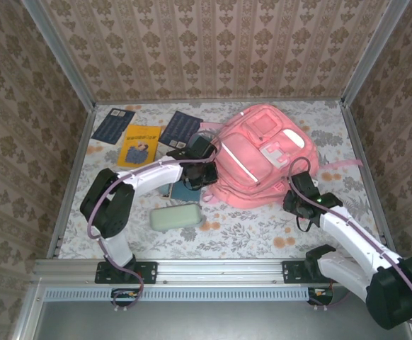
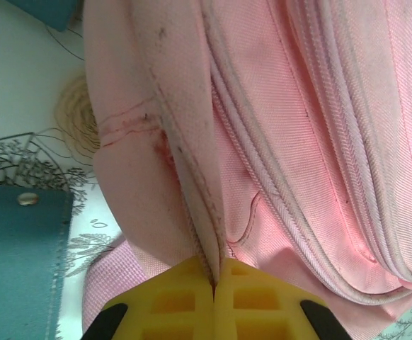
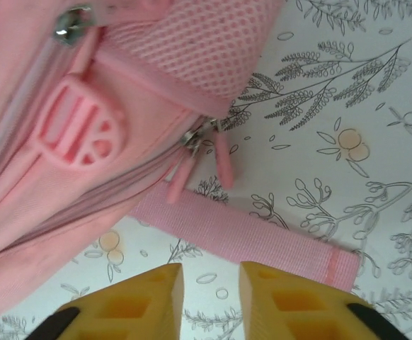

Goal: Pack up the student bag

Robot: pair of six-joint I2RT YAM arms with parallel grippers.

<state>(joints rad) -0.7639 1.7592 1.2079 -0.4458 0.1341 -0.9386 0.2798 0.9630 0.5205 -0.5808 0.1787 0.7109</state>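
Note:
The student bag (image 1: pixel 259 159), a large pink backpack, lies on the flowered table right of the middle. My left gripper (image 1: pixel 200 172) is at the bag's left edge. In the left wrist view the left gripper (image 2: pixel 214 280) is shut on a seamed fold of the student bag (image 2: pixel 319 142), with pink fabric pinched between the yellow pads. My right gripper (image 1: pixel 296 193) is at the bag's lower right corner. In the right wrist view the right gripper (image 3: pixel 211 280) stands open above bare table, just short of a pink strap (image 3: pixel 248 237) and two zip pulls (image 3: pixel 199 159) on the student bag (image 3: pixel 36 142).
A pale green pencil case (image 1: pixel 175 217) lies near the front left. A yellow book (image 1: pixel 141 144) and two dark blue books (image 1: pixel 114 125) (image 1: pixel 181 129) lie at the back left. A teal notebook (image 1: pixel 185 190) (image 2: pixel 15 262) sits under the left arm. Patterned walls enclose the table.

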